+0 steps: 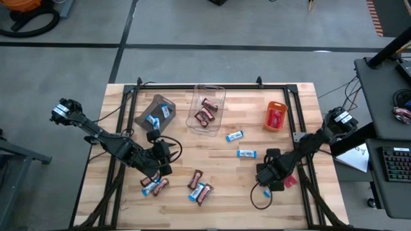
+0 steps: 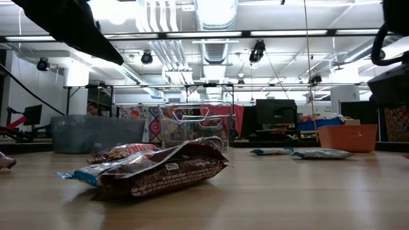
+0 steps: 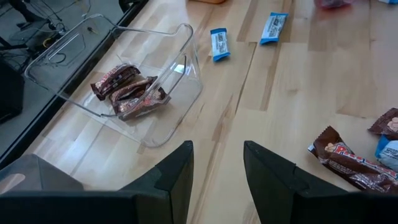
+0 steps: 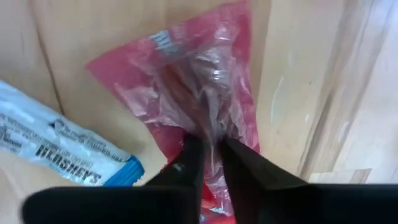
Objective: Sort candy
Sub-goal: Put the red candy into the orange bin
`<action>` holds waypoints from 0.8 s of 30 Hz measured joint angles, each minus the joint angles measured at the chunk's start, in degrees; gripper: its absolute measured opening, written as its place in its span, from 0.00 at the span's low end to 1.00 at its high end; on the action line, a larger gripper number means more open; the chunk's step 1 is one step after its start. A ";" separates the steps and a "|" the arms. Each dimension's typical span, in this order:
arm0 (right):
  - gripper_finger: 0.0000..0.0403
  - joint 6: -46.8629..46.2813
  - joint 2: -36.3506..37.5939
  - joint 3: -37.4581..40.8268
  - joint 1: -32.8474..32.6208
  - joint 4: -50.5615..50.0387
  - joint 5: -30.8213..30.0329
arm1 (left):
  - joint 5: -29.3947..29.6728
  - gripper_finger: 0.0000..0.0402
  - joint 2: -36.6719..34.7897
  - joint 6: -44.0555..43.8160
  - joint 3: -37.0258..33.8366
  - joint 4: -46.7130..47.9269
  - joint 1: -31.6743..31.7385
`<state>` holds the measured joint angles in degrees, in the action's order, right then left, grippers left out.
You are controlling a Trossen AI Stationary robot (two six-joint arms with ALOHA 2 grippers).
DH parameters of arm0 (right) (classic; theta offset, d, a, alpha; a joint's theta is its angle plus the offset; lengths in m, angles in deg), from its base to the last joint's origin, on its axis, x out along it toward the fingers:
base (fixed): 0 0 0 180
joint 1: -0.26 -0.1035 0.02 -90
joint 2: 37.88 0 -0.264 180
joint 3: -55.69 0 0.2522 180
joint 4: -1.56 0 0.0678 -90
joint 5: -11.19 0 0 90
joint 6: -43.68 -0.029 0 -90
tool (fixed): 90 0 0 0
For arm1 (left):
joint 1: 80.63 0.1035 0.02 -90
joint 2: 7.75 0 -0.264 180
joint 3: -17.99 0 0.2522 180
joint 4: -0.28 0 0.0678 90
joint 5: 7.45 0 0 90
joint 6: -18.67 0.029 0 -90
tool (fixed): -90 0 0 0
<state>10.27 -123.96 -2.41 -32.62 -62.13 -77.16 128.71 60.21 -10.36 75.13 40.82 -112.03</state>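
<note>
Wrapped candy bars lie scattered on the wooden table (image 1: 212, 144). Two blue-and-white bars (image 1: 234, 135) (image 1: 246, 153) sit mid-table, and brown and blue ones cluster near the front edge (image 1: 154, 186) (image 1: 200, 187). Brown bars (image 3: 127, 93) lie in the clear bin (image 1: 207, 106). My left gripper (image 1: 155, 137) (image 3: 217, 168) is open and holds nothing; it hovers between the grey bin (image 1: 154, 112) and the front cluster, facing the clear bin. My right gripper (image 1: 281, 182) (image 4: 210, 155) is at the table's right front, shut on a red bar (image 1: 290, 181). A blue-and-white bar (image 4: 56, 149) lies beside it. My right gripper pinches the red bar's crinkled wrapper (image 4: 208, 124) between its two fingers, near one end of the bar. The fingers (image 4: 189, 158) come from above, pointing down. The rest of the red wrapper spreads out ahead of them over the wood; I cannot tell whether it is lifted.
The orange bin (image 1: 276, 115) holds red candy at the right far side. A black frame rail (image 1: 212, 86) runs round the table edge. A brown bar (image 2: 166, 172) lies close to the low camera. Bare wood shows at mid-table between the bins and the front clusters.
</note>
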 joint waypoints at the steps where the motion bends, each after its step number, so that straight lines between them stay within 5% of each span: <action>1: 0.07 0.12 0.00 0.00 0.31 0.15 -0.06 | 0.01 0.31 0.00 0.00 0.00 0.00 0.00; 24: 0.02 -5.30 13.36 -6.59 10.88 1.31 -9.79 | 2.50 0.31 0.00 0.04 0.00 -0.15 -0.02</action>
<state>4.98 -110.60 -9.00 -21.74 -60.82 -86.95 131.22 60.21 -10.32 75.13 40.67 -112.05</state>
